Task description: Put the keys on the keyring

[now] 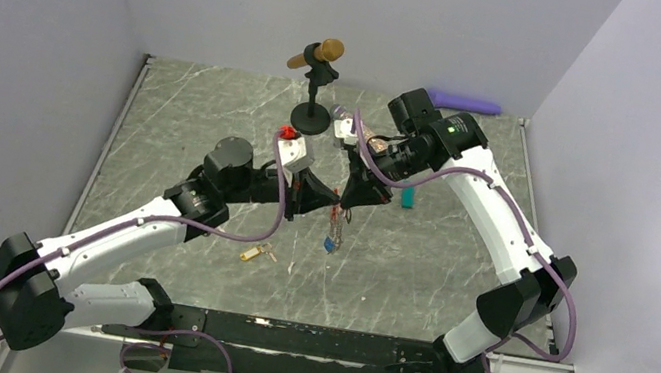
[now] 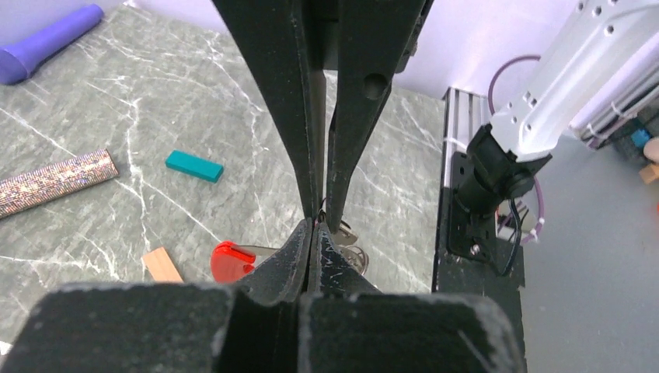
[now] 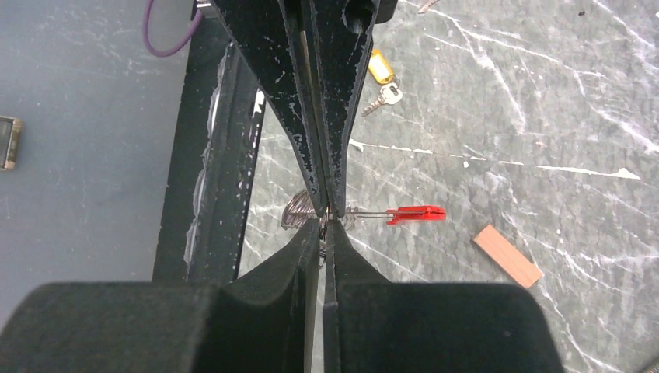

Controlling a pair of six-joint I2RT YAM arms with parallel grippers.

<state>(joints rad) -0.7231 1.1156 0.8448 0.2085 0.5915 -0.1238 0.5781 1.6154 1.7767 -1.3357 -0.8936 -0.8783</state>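
Note:
The keyring hangs in the air between my two grippers: a red clip (image 3: 416,214) on a thin wire joined to a silvery coil (image 3: 299,210). In the left wrist view the red clip (image 2: 231,260) and a metal ring (image 2: 353,252) show beside the fingertips. My left gripper (image 2: 317,233) and my right gripper (image 3: 325,225) meet tip to tip, both shut on the keyring's metal part. In the top view the keyring (image 1: 333,222) dangles below them with a blue-tagged key (image 1: 329,244). A yellow-tagged key (image 3: 381,70) lies on the table, also in the top view (image 1: 256,254).
A teal block (image 2: 194,165), a tan wooden block (image 2: 162,265), a glittery tube (image 2: 54,183) and a purple tube (image 2: 47,43) lie on the marble table. A microphone stand (image 1: 315,93) stands at the back. The black base rail (image 1: 311,340) runs along the near edge.

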